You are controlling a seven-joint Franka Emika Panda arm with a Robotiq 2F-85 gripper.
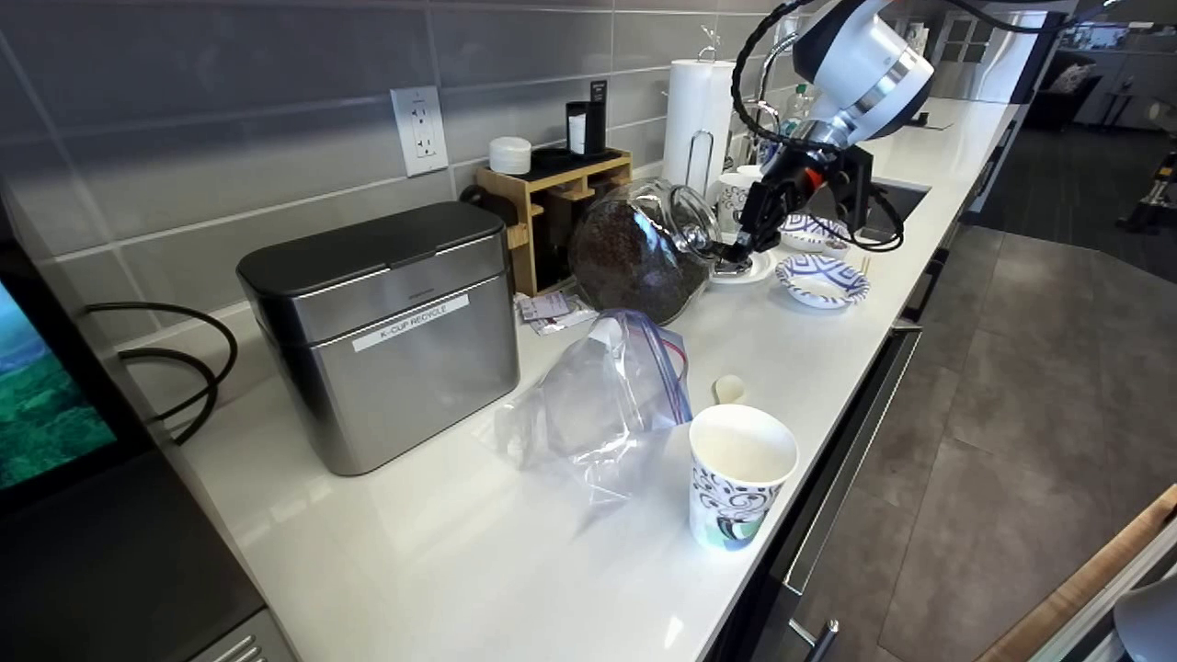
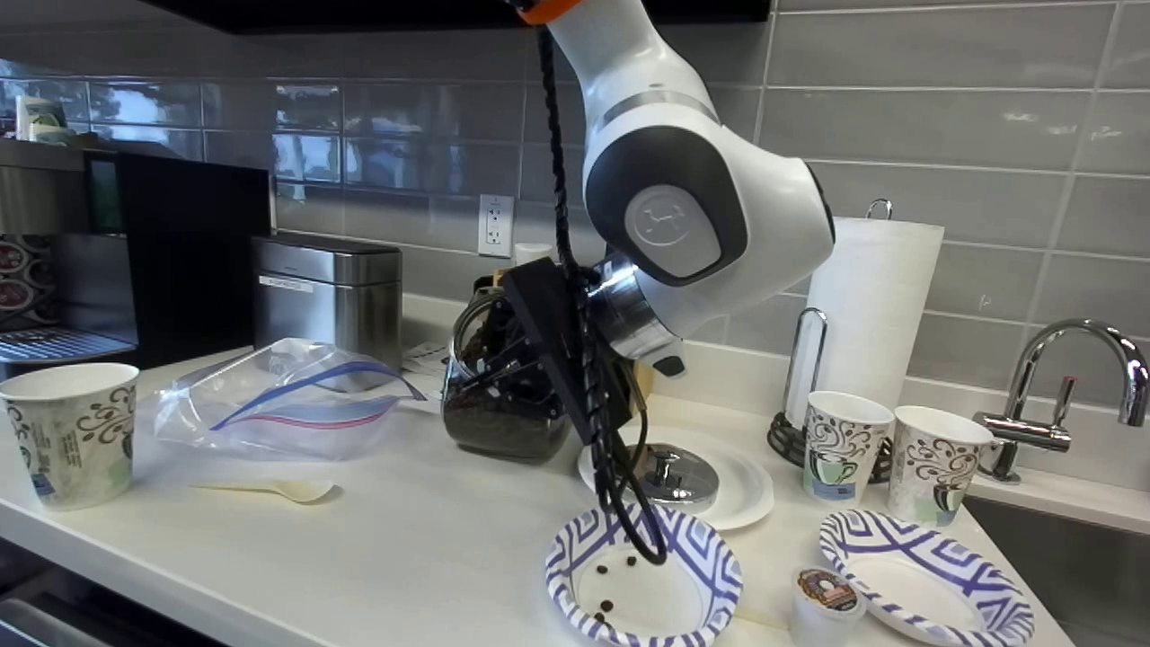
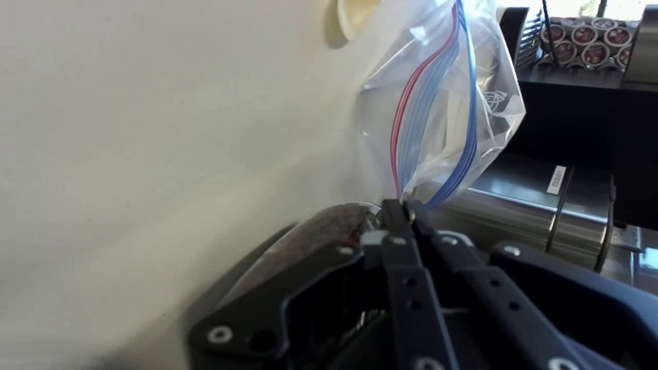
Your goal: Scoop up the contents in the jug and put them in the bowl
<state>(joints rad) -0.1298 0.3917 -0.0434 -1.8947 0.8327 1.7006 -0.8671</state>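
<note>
On white label (image 1: 411, 323) of steel bin (image 1: 428, 382), words "K-CUP RECYCLE" can be read in dark capitals. On robot arm (image 2: 782, 220), round emblem (image 2: 665, 217) is seen. On pod lid (image 2: 827, 589), small print cannot be read.

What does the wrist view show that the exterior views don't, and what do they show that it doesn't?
Only the wrist view: the gripper clearly shut, and a small white mark on the bag.
Only the exterior views: bowls, paper cups, paper towels, plate.
All show the jug, bag, spoon and bin, though the wrist view catches only parts.
</note>
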